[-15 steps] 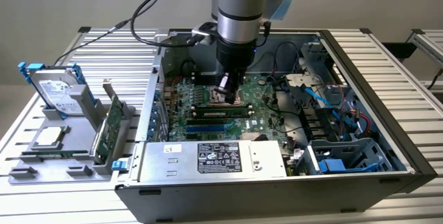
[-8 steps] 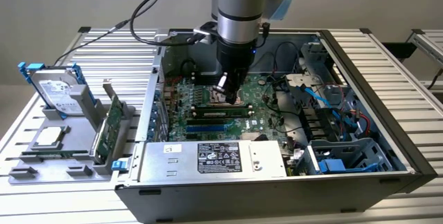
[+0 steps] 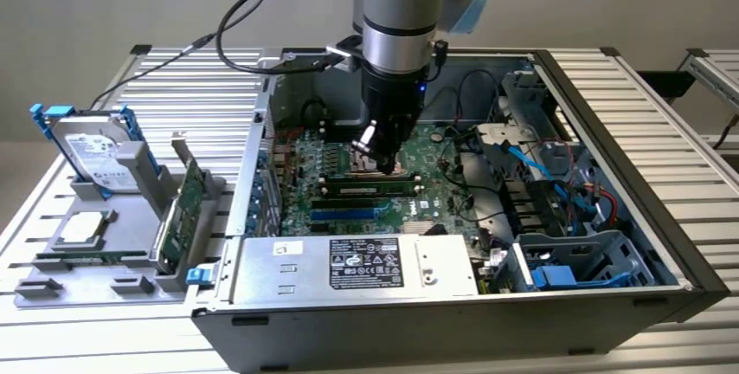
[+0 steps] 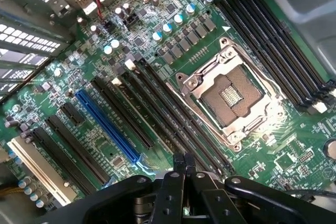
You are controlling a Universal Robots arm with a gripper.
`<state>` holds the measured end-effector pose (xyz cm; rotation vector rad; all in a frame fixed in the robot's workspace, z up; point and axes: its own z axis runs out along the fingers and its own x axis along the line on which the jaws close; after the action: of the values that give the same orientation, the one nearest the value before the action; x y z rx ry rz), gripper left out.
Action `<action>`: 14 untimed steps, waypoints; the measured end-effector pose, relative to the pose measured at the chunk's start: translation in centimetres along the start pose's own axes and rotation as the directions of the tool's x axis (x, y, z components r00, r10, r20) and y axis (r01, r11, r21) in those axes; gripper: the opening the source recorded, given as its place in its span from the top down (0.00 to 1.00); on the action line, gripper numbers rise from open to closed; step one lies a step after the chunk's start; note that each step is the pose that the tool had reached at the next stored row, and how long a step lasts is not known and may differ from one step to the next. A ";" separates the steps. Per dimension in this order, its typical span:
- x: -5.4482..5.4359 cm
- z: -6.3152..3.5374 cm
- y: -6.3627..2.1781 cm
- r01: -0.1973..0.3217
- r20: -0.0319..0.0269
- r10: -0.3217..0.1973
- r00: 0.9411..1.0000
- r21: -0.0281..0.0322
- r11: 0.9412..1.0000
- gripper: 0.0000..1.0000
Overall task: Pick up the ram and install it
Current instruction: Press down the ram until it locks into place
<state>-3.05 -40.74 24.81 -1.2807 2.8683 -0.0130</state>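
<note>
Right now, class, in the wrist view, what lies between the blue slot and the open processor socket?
Several long black slots, side by side on the motherboard; the wrist view shows them.

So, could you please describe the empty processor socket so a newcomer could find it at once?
Look inside the open computer case at the green motherboard. Near its middle sits the processor socket: the one square, silver-framed opening, with long black memory slots running along both sides.

The exterior view looks down from high, fairly far off, at the open computer case; the wrist view hangs close above its motherboard, which both share.
</note>
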 end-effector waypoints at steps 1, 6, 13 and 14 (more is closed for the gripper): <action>0.0 0.00 0.00 -0.011 0.000 0.011 1.000 0.000 1.000 0.89; 0.0 -0.24 0.04 -0.063 0.000 0.063 0.998 -0.001 0.998 0.89; 0.1 -0.46 0.06 -0.135 0.000 0.135 0.991 -0.001 0.991 0.89; 0.1 -0.47 0.07 -0.146 0.000 0.146 0.989 -0.001 0.989 0.89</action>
<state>-3.14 -40.74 25.29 -1.0673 2.9545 -0.0117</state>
